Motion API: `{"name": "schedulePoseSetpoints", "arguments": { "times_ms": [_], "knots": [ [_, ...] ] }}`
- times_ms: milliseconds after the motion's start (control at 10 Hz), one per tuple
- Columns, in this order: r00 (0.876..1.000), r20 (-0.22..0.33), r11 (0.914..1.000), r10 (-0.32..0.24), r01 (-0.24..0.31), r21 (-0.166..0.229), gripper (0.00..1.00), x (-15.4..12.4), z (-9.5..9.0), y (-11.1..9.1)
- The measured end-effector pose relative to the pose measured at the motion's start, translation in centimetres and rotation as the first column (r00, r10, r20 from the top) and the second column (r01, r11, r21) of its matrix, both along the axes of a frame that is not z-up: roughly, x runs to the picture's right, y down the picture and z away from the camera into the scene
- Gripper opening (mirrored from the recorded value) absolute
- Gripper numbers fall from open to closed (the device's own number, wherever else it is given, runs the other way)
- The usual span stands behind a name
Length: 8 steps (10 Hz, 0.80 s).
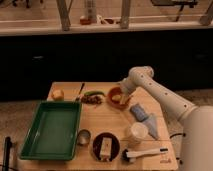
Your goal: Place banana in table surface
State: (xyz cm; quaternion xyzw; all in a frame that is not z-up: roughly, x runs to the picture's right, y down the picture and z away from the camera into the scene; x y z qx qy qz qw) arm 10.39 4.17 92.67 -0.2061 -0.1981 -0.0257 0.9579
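Banana (124, 101) lies in the orange bowl (112, 94), just beneath the gripper's (122, 96) wide-apart jaws.

Clock from the centre of the table surface (107, 120), 12 = far edge. Tray (52, 127) at 9. Round fruit (58, 94) at 10, long vegetable (95, 93) at 11, bowl (111, 95) at 12. Gripper (123, 96) over the bowl's inside. Pouch (142, 116) at 2, cup (136, 132) at 4, brush (145, 152) at 5, plate (97, 145) at 6. Small tin (83, 136) sits between plate and tray.
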Motion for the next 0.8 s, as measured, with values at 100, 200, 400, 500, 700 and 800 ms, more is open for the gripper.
{"name": "schedulePoseSetpoints", "arguments": {
  "times_ms": [100,200,400,500,700,800],
  "knots": [
    [1.000,0.001,1.0000,-0.001,0.001,-0.006,0.78,0.0,0.2,0.2],
    [1.000,0.002,0.9999,-0.003,0.003,-0.015,0.71,-0.1,0.4,0.5],
    [1.000,0.003,0.9995,-0.006,0.006,-0.030,0.50,-0.1,0.9,1.0],
    [1.000,0.003,0.9994,-0.008,0.008,-0.033,0.41,-0.2,1.1,1.2],
    [1.000,0.006,0.9992,-0.010,0.010,-0.040,0.18,-0.2,1.4,1.4],
    [1.000,0.008,0.9992,-0.010,0.010,-0.040,0.11,-0.2,1.4,1.4]
  ]
}}
